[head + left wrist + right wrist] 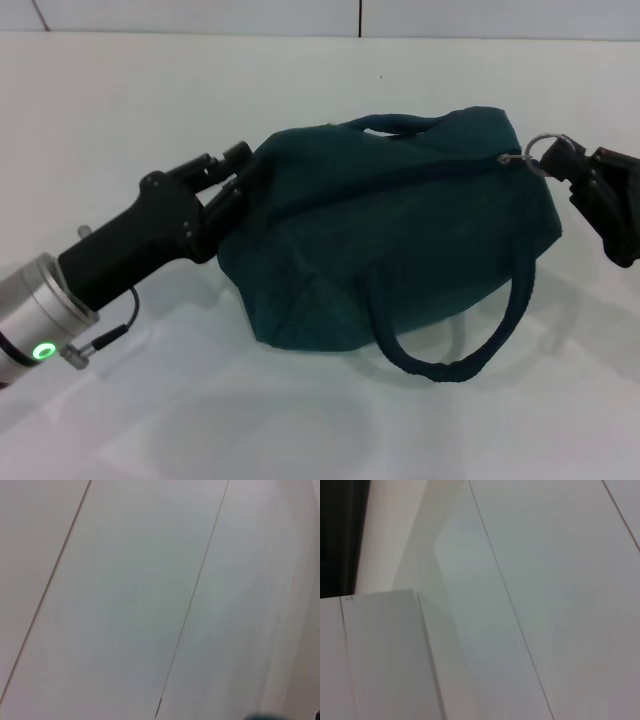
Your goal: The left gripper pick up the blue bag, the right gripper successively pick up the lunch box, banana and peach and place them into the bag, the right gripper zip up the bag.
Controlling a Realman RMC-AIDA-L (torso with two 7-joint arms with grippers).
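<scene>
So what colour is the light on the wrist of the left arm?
Green: a small glowing ring light on the silver wrist, seen best in the head view.

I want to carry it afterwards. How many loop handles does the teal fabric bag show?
2. One padded loop handle hangs down the near side of the dark teal-blue fabric bag; the other arches over its top, far side. Nothing suggests more.
</scene>
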